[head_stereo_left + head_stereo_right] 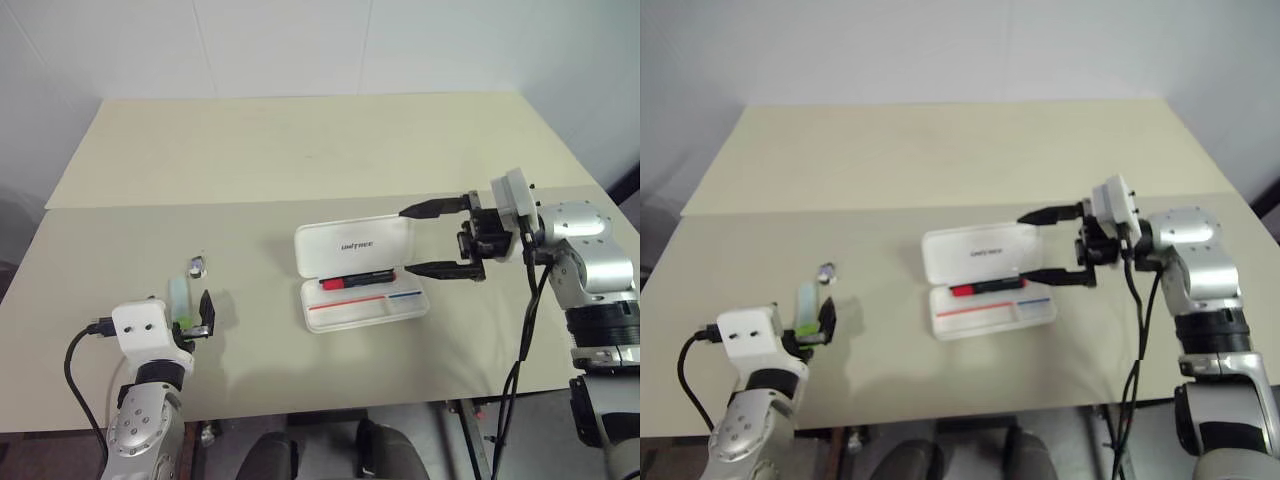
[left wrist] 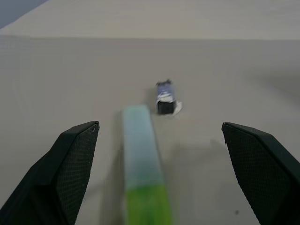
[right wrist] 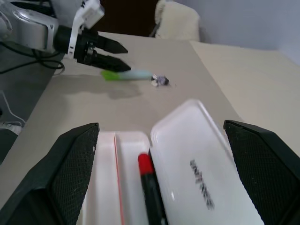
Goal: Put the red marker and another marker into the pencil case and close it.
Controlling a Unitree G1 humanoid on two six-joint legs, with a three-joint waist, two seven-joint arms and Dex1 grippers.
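Pencil case [image 1: 360,275]: we find a flat white box with rounded corners lying open near the middle of the bench [image 1: 300,160]; the lid is folded back away from the robot and carries a small dark logo, and the tray shows a thin red-blue stripe.
Red marker [image 1: 357,280]: we log a slim black barrel with a bright red cap, lying lengthwise in the tray's far compartment, right along the hinge, cap toward the robot's left.
Highlighter [image 1: 180,303]: we record the other marker as a stubby, pale translucent body with a lime-green cap, lying on the bench well to the left of the case, outside it.
Small dark object [image 2: 165,97]: the left wrist view gives us a bluish-black scrap just beyond the highlighter's pale end; from the head views it is only a speck and we cannot identify it.
Left pincer [image 2: 159,164]: fingers spread wide, one on either side of the highlighter's green end, not touching it.
Right pincer [image 1: 432,240]: fingers wide apart and holding nothing, pointing leftward at the case's right end.
Right wrist view: we read the lid logo from close up, and far off see the left pincer beside the highlighter.
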